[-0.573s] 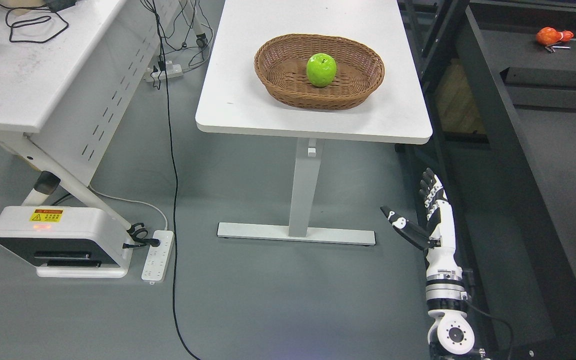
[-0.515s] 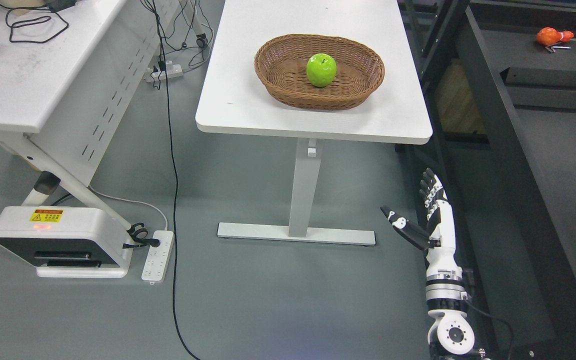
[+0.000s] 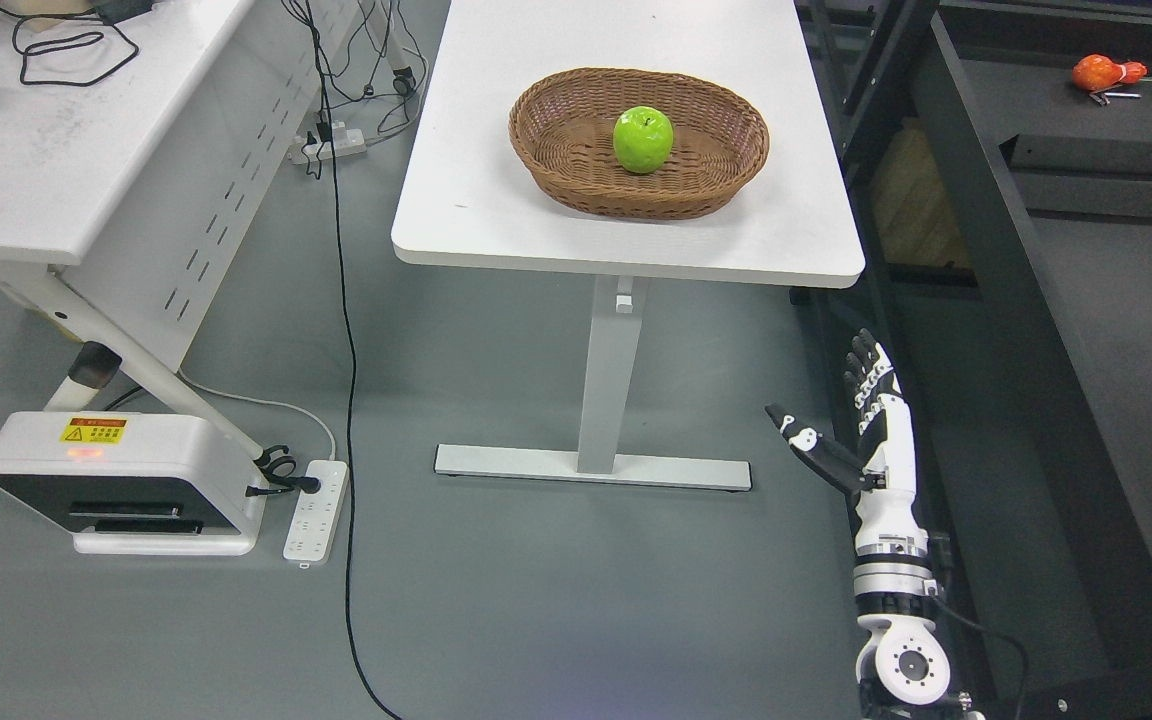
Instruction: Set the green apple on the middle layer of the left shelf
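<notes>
On the tabletop: green apple (image 3: pixel 643 140) sits stem-up at the middle of the wicker basket (image 3: pixel 716 185), on the white tabletop (image 3: pixel 496 200).
Right hand: right hand (image 3: pixel 851 425) hangs low beside the tabletop's right edge, fingers straight and spread, thumb out to the left, holding nothing.
Left hand: not in view.
Key relation: apple lies up and to the left of the hand, well apart and above it; right arm is the only one placed to reach.
Long axis: apple is round, none to align.
Writing: yellow warning label (image 3: pixel 93 431) on the floor unit; text too small to read.
</notes>
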### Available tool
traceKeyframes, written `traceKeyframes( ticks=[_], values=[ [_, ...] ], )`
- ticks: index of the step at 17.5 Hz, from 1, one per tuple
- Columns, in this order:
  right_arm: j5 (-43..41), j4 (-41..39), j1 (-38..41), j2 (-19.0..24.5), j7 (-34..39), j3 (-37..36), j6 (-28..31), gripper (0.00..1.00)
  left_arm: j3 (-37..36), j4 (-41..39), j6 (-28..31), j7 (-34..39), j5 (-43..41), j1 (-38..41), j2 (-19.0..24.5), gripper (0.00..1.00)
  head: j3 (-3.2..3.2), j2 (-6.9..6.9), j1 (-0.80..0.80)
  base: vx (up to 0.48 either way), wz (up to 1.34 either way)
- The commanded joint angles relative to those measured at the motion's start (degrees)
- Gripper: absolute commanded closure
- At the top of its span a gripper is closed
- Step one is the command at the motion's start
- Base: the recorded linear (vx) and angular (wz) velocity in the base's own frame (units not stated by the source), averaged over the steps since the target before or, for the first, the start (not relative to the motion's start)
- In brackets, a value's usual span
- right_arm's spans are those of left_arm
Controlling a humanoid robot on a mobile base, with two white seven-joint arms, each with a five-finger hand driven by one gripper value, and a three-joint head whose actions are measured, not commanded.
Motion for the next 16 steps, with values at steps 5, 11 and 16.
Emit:
traceKeyframes(
  ticks=[5, 11, 16],
  values=[
    [29.53, -3.15, -1.95, -12.90, -10.57, -3.09, -1.54, 0.02, 0.03, 0.00, -0.08, 0.00, 0.00, 0.00, 1.00, 0.00, 0.00, 0.00, 0.00, 0.013, 0.02],
    [23.81, -6.42, -0.19, -13.25, -5.76, -3.27, -4.13, 0.01, 0.03, 0.00, 0.00, 0.00, 0.00, 0.00, 1.00, 0.00, 0.00, 0.00, 0.00, 0.078, 0.04],
    [23.20, -6.68, -2.46, -12.81, -0.29, -3.18, -0.67, 0.01, 0.03, 0.00, -0.08, 0.00, 0.00, 0.00, 1.00, 0.00, 0.00, 0.00, 0.00, 0.159, 0.10]
  ],
)
